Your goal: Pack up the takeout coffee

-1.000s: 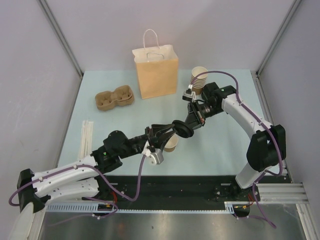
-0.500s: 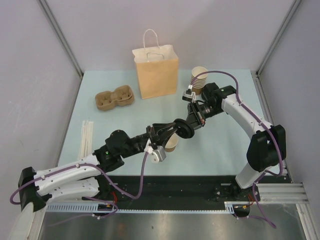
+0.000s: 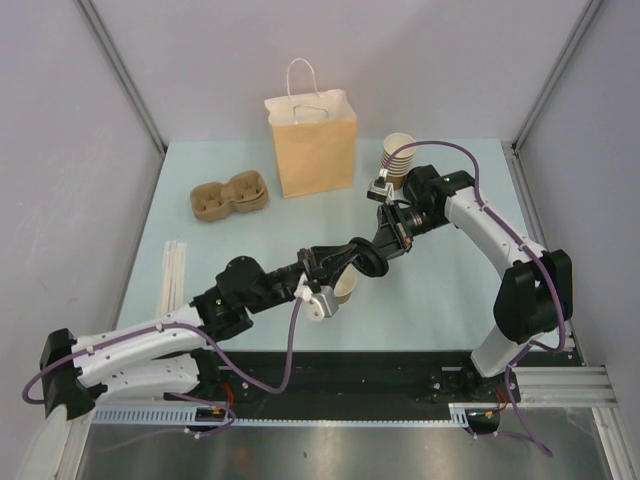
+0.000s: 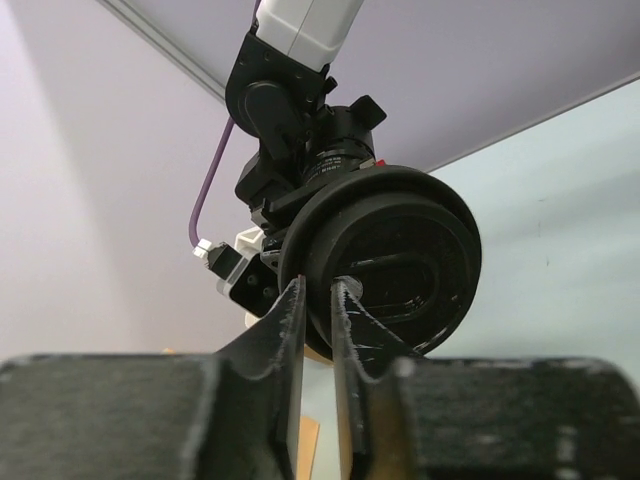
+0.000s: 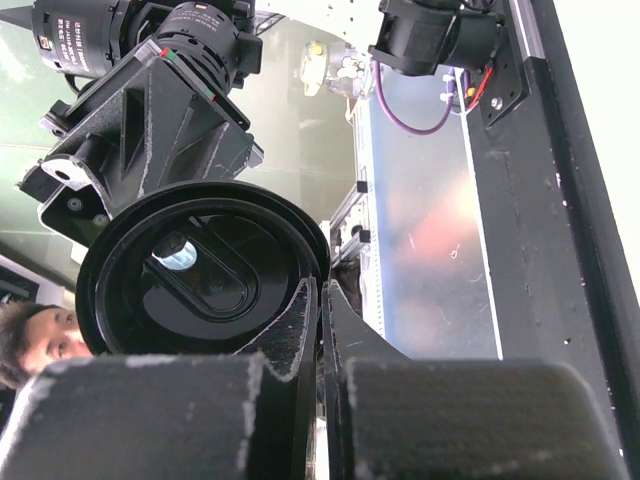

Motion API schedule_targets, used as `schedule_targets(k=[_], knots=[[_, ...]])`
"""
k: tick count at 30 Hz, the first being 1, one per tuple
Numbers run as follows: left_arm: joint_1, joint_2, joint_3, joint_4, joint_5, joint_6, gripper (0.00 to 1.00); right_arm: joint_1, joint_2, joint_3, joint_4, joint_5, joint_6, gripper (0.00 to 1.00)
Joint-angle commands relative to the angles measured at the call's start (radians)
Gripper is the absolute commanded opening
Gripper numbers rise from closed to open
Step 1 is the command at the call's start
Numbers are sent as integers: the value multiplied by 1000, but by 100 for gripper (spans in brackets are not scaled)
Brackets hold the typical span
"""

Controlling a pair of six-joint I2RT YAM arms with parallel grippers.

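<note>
No lidded coffee cup is in view. A round black lid (image 3: pixel 368 263) hangs in the air at mid-table, held from both sides. My left gripper (image 3: pixel 353 259) is shut on its rim; in the left wrist view the lid (image 4: pixel 400 255) sits between my fingers (image 4: pixel 291 318). My right gripper (image 3: pixel 384 249) is shut on the opposite rim, and the lid also shows in the right wrist view (image 5: pixel 200 280). A lidless brown paper cup (image 3: pixel 345 289) stands on the table just below the lid, partly hidden by my left wrist.
A tall kraft paper bag (image 3: pixel 312 140) with handles stands at the back centre. A stack of lidless tan cups (image 3: pixel 397 160) is to its right. A cardboard cup carrier (image 3: pixel 229 195) lies at back left. White stirrers (image 3: pixel 175 275) lie at the left.
My left arm has slid a little forward and right, its wrist now nearer the cup. The lid and my right gripper stay almost in place.
</note>
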Motion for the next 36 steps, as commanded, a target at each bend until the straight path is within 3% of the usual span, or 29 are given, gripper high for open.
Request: schedule_targets(k=[1, 4, 7, 9, 14, 18, 22, 26, 32, 35, 36], knots=[[-8, 7, 55, -3, -25, -17, 14, -4, -13, 11, -26, -174, -29, 0], [-7, 12, 70, -43, -23, -20, 0, -2, -15, 11, -25, -174, -27, 0], [-7, 20, 107, -118, -23, -37, 0, -2, -11, 11, -2, -174, 0, 19], [-7, 21, 139, -176, -29, -57, 0, -6, -4, 11, 15, -173, 10, 37], [-8, 18, 187, -284, -38, -99, 0, -39, -4, 12, 121, -139, 89, 55], [-8, 17, 225, -386, -43, -155, 0, -78, 4, 12, 191, -55, 164, 73], [-8, 9, 262, -483, -61, -201, 0, -139, -24, 14, 306, 86, 285, 85], [-8, 24, 337, -624, -95, -303, 0, -278, -111, 14, 479, 208, 420, 100], [28, 167, 518, -890, -98, -484, 0, -481, -226, 34, 535, 468, 324, 100], [116, 283, 624, -1044, -8, -584, 0, -529, -292, 37, 525, 602, 237, 100], [174, 320, 648, -1087, 91, -600, 0, -527, -323, 35, 523, 677, 182, 100]])
